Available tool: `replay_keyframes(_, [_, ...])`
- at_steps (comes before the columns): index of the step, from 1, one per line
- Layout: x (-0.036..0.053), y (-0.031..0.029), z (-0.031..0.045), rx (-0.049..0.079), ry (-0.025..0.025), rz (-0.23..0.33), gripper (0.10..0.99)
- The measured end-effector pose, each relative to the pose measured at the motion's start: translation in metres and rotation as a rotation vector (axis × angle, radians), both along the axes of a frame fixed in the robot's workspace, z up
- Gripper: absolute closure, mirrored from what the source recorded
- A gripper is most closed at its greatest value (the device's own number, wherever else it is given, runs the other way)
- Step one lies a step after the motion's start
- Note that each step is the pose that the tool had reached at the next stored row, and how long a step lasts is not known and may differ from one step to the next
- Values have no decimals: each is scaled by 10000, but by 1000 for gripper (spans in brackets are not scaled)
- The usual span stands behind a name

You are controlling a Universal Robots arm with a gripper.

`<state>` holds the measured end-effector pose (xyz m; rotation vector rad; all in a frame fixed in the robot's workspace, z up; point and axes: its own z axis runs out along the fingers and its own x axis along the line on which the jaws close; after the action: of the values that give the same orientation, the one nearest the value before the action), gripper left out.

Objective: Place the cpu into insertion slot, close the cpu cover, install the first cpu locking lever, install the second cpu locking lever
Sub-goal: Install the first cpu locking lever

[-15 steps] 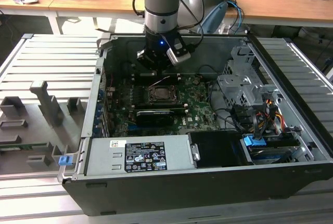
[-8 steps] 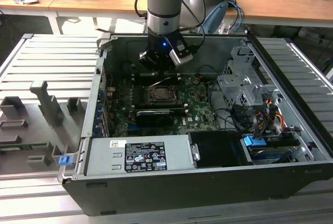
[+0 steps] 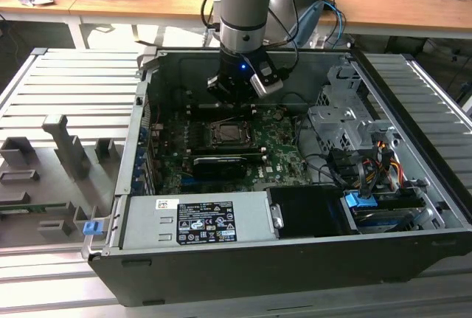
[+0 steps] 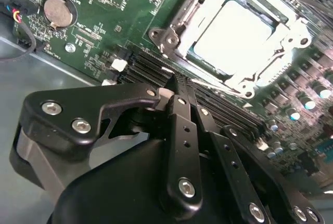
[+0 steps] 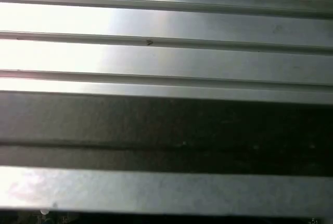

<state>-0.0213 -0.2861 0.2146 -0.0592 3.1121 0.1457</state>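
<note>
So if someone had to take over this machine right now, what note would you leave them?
End effector: looks shut, holding nothing, hovering just above the motherboard beside the insertion slot.
The cpu: seated in the slot, pale face up.
The cpu cover: appears lowered, its frame around the chip.
Done: cpu placed, cover seemingly closed.
Left: the two locking levers; I cannot tell whether either is latched.

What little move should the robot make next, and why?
Probably slide the pincer a bit closer to the insertion slot. The cpu already sits there with the cpu cover framing it, while the pincer hangs beside it over the green board, not touching the socket.
</note>
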Motion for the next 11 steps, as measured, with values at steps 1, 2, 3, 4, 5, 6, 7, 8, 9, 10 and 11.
replay_keyframes(1, [2, 0, -11, 0, 0, 0, 980])
replay_keyframes(2, [2, 0, -27, -2, 0, -1, 980])
replay_keyframes(3, [3, 0, -49, -3, 0, 0, 980])
replay_keyframes(4, [3, 0, -60, -4, 0, 0, 980])
replay_keyframes(5, [3, 0, -70, -3, 0, 0, 980])
replay_keyframes(6, [3, 0, -84, -5, -1, 0, 980])
replay_keyframes(7, [3, 0, -94, -14, 0, 1, 980])
replay_keyframes(8, [4, 0, -100, -22, 0, 1, 980])
replay_keyframes(9, [3, 0, -108, -39, 2, -1, 980])
replay_keyframes(10, [4, -1, -111, -50, 4, 0, 980])
replay_keyframes(11, [4, 0, -115, -54, 2, 0, 980])
